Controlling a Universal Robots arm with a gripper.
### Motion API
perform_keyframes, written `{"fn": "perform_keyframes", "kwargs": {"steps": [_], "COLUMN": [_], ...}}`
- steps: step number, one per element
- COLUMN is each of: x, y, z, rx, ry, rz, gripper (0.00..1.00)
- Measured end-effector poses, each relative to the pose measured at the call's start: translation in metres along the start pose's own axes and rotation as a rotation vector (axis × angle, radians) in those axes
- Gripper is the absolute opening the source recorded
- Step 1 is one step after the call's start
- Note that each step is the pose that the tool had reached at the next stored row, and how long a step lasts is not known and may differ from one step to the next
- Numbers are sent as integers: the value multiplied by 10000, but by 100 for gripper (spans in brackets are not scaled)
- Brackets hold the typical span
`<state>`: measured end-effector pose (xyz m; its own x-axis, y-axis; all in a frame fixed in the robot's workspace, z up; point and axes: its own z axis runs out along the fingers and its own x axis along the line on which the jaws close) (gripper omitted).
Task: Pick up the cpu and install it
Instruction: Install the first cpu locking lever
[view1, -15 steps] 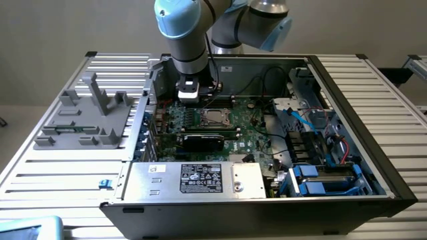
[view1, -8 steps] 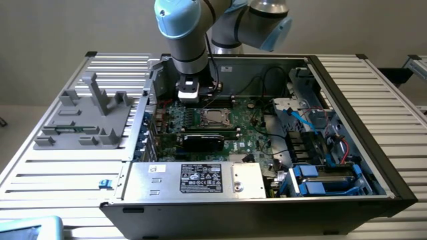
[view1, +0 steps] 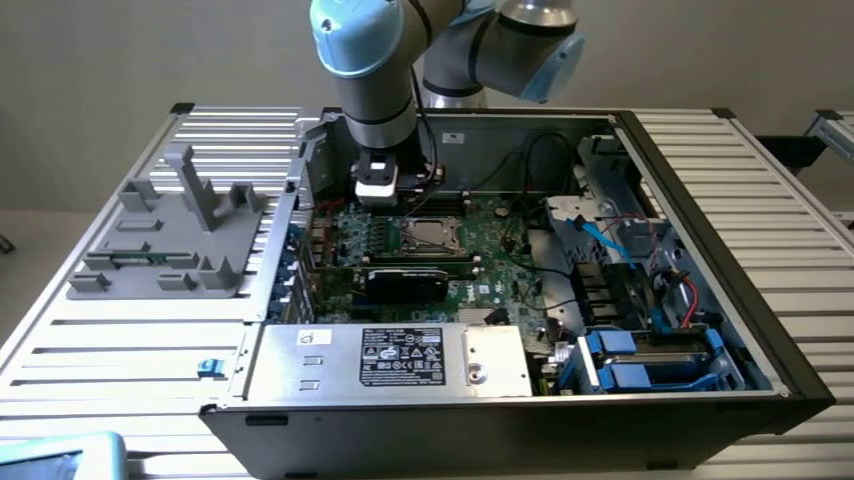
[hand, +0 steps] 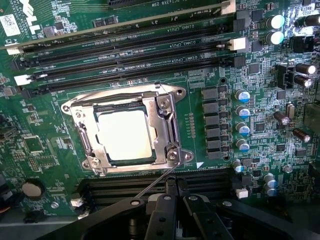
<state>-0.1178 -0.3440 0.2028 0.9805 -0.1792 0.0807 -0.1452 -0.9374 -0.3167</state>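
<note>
The pincer (hand: 172, 195) was closed with nothing between its fingers, and it hung low over the green board inside the computer case (view1: 694, 190). The cpu (hand: 124, 135) lay in its socket, its pale metal top showing through the window of the steel frame (hand: 162, 107).

The main risk seemed to be the thin wire lever (hand: 155, 182). It slanted out from the frame's corner towards the fingers, and a careless sideways or downward move could catch it and bend it. If the chip was not seated flat, any push on the frame could crush the fine contacts beneath it, though the pictures did not show whether it sat true. The long memory slots (hand: 125, 45) and the row of small upright capacitors (hand: 242, 95) stood close around the socket, so a drifting finger could strike them. Loose cables inside the case could also snag the arm.

The case rested on a slatted metal surface (view1: 120, 340). On the exterior view's left, beside the case, stood a grey plastic fixture (view1: 187, 230) with upright posts. Behind it all was a plain, pale wall (view1: 134, 50).
</note>
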Motion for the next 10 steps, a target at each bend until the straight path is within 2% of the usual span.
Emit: {"fn": "perform_keyframes", "kwargs": {"steps": [10], "x": [39], "y": [-3], "z": [11], "rx": [-5], "ry": [69], "rz": [103], "gripper": [11]}}
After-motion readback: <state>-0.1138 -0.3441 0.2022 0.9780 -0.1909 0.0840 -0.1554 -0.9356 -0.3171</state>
